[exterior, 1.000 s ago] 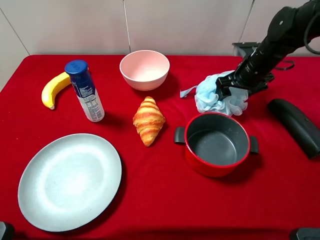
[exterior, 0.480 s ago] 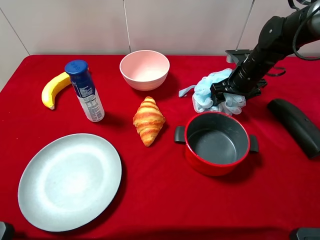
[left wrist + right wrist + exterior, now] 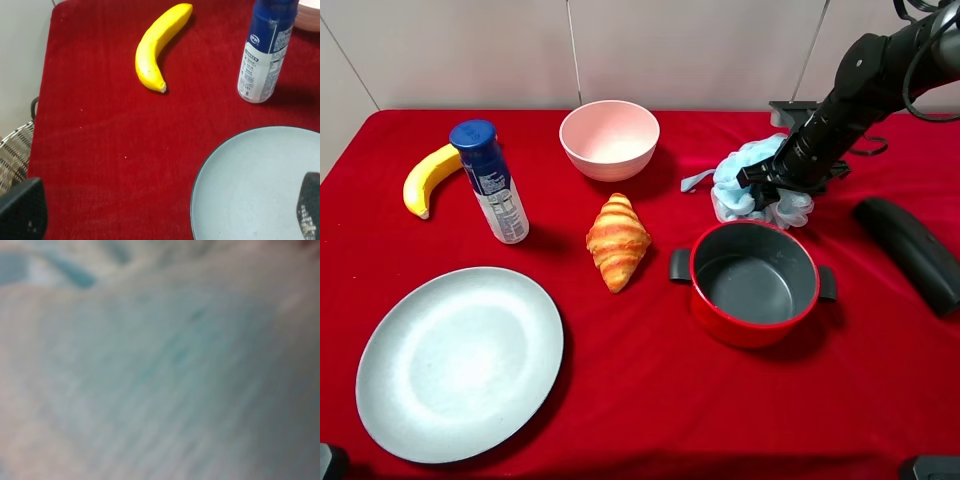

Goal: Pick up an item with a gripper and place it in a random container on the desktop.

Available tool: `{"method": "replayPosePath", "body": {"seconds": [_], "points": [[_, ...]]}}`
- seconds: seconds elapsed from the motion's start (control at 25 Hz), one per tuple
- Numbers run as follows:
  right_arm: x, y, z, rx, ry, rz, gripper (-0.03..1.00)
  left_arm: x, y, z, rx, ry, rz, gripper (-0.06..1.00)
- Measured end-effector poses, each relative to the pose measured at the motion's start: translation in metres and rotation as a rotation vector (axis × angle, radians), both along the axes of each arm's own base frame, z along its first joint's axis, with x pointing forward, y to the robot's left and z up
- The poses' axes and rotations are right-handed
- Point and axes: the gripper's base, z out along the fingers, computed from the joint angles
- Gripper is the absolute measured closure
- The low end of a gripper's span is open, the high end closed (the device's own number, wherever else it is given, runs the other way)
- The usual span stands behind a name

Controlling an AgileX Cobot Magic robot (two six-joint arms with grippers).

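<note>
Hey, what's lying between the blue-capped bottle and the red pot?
A golden croissant lies between them; the exterior high view shows it.

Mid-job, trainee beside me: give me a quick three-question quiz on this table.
1. True or false: the red pot is empty.
2. The right gripper is down on: A croissant, B bath pouf, C pink bowl?
3. Name what stands upright beside the banana.
Key: 1 true; 2 B; 3 the blue-capped can.
</note>
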Motion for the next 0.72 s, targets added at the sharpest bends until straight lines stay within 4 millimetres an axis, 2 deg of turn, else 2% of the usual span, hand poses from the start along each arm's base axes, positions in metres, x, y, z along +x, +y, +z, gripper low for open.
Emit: {"method": "replayPosePath", "body": {"seconds": [0.4,0.64,0.72], "points": [[0.0,0.001,0.001,0.001,0.01,0.005,0.61,0.0,0.0,0.0,0.0,0.0,0.0,-0.04],[-0.002,-0.001,0.015,-0.008,-0.013,0.024,0.62,0.0,0.0,0.0,0.0,0.0,0.0,-0.04],[-0.003,-0.001,0.025,-0.013,-0.038,0.034,0.65,0.0,0.0,0.0,0.0,0.0,0.0,-0.04]]}}
